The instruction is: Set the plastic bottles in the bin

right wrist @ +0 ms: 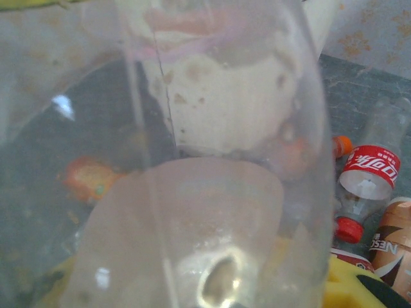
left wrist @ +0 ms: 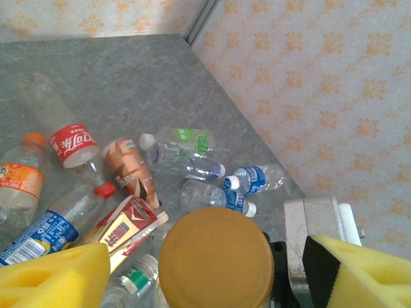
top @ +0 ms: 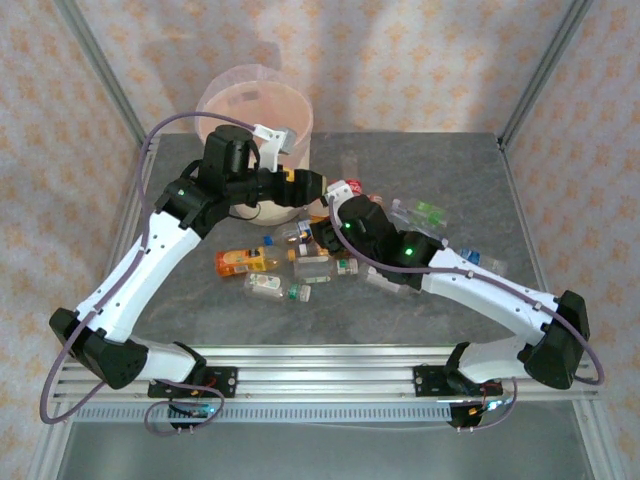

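From above, the right claw is pinched on a clear bottle just in front of the bin, which stands at 11 o'clock on the desk. The left claw meets it from 9 o'clock, spread wide. The other plastic bottles lie jumbled mid-desk, at 6 o'clock of both claws. The held bottle's long axis seems to run roughly level from 4 towards 10 o'clock, cap end at the left claw, though the arms hide much of it.

On the left wrist, an orange-brown cap faces straight into the lens between the yellow pads, with a gap on either side, so nothing is clamped there yet. The bottle points cap-first into the left claw. Here is the danger: if the right claw lets go before these pads close, the bottle drops onto the red-label bottle and its neighbours and scatters them. A hold on the cap end alone could also let the body swing.

On the right wrist, the bottle's clear wall looms against the lens, running away towards 12 o'clock, and the red-label bottle lies at 3 o'clock. The bin's rim stands high and close, so a low lift would likely clip it.
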Controlling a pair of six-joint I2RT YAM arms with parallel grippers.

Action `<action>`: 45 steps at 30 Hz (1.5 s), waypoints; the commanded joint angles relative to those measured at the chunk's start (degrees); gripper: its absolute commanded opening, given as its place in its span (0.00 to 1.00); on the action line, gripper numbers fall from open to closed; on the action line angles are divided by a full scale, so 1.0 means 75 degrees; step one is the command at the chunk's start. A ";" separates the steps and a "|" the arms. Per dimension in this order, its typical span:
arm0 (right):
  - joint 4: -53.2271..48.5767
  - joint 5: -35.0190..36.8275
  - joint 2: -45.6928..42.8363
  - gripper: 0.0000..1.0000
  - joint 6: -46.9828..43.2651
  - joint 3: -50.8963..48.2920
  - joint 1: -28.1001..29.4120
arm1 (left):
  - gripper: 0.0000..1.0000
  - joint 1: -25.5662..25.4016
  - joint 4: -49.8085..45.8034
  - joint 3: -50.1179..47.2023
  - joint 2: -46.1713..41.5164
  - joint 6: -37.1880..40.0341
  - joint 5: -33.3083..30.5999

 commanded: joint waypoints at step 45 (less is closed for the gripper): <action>0.0130 0.0390 -0.0344 0.99 0.0974 0.0635 0.0028 | 0.20 0.1800 0.0439 0.3735 0.1491 -0.0300 -0.1354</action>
